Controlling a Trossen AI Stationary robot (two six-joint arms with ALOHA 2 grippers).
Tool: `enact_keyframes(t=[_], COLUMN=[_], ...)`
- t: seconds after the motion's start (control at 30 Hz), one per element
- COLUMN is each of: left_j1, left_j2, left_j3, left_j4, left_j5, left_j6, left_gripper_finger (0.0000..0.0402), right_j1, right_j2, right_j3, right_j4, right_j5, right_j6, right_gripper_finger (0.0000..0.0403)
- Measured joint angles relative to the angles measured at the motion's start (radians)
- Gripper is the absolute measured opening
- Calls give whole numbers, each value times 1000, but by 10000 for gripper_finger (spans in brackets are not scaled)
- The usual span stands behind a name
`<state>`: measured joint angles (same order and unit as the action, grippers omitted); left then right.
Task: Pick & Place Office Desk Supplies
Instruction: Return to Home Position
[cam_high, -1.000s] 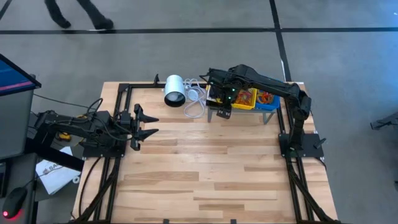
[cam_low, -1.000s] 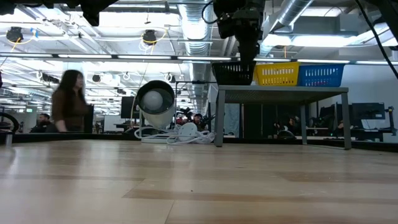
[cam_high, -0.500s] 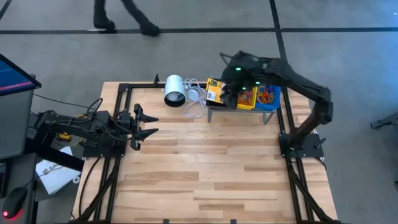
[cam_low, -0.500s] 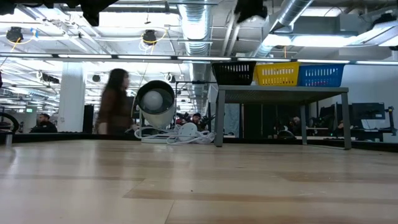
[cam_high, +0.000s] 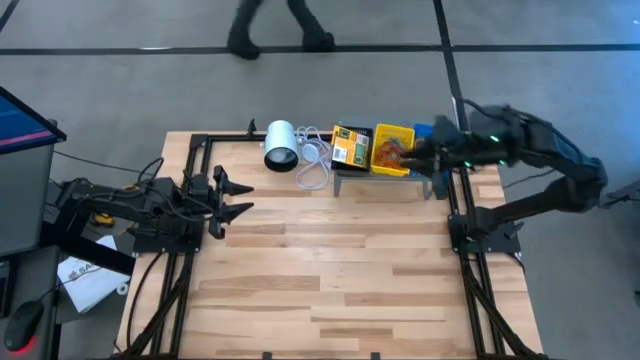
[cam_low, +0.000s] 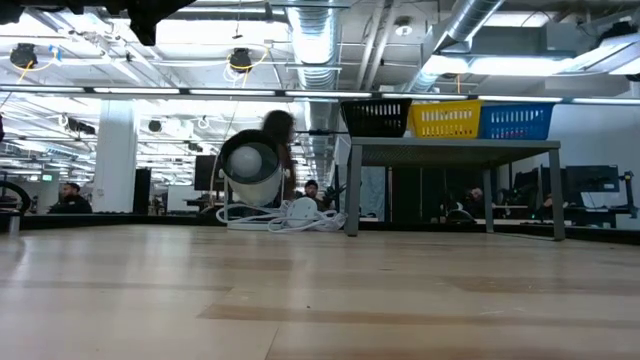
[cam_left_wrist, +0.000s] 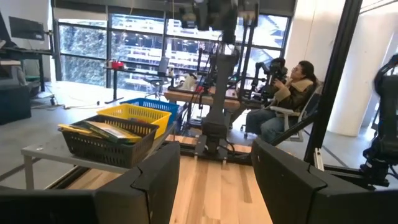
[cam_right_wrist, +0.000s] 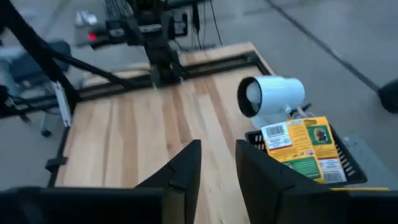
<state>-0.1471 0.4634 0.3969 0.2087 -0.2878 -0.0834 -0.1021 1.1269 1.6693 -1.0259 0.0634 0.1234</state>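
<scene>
- Pulled back since a second ago, the right gripper (cam_high: 415, 155) is no longer at the black bin (cam_low: 375, 117). It now hangs over the join of the yellow bin (cam_high: 392, 128) and the blue bin (cam_high: 424, 129), and it has left the low view.
- Its fingers (cam_right_wrist: 186, 168) stand a little apart with a narrow gap between them, holding nothing and touching nothing.
- On top of the black bin lies a yellow-and-green packet (cam_right_wrist: 303, 151), flat and face up. White barcode stickers (cam_right_wrist: 277, 134) show on it, but the print is too small to read.
- The packet's long side runs from the table's (cam_high: 320, 280) back edge toward its middle, crosswise to the row of bins.
- All three bins stand side by side on the grey stand (cam_low: 455, 150) at the back edge, with black at the left end, yellow in the middle and blue at the right. Red and orange rubber bands (cam_high: 393, 153) lie in the yellow one.
- Just left of the stand a white cylinder (cam_high: 281, 145) lies on its side, its dark round face turned toward the table's middle. Its cable (cam_high: 315, 165) lies looped between it and the stand.
- At the table's left edge waits the left gripper (cam_high: 232, 200), its fingers wide apart and empty, pointing across toward the right.
- On the floor beyond the table, a person's legs (cam_high: 275, 25) have walked on rightward. The left wrist view also shows a seated person (cam_left_wrist: 292, 87) in the room.
</scene>
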Motion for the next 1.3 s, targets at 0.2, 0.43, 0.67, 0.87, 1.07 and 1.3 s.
enact_keyframes(t=[0.2, 0.43, 0.67, 0.87, 1.07, 1.3], left_j1=[44, 116, 154, 169, 169, 169], left_j2=[-26, 17, 124, 157, 128, 66], left_j3=[0, 0, 0, 0, -112, -252], left_j4=[-17, -113, -120, -125, 22, 132], left_j5=[0, 0, 0, 2, -3, -3], left_j6=[-28, -87, -125, -111, -58, -55], left_gripper_finger=[195, 195, 195, 195, 195, 195], right_j1=[84, 169, 251, 259, 262, 290], right_j2=[-294, -530, -730, -874, -934, -946], right_j3=[-370, -708, -1002, -1162, -1237, -1337], right_j4=[230, 386, 604, 696, 719, 750], right_j5=[15, 15, 14, 15, 10, -15], right_j6=[67, 130, 108, 119, 131, 131], right_gripper_finger=[93, 93, 93, 93, 93, 93])
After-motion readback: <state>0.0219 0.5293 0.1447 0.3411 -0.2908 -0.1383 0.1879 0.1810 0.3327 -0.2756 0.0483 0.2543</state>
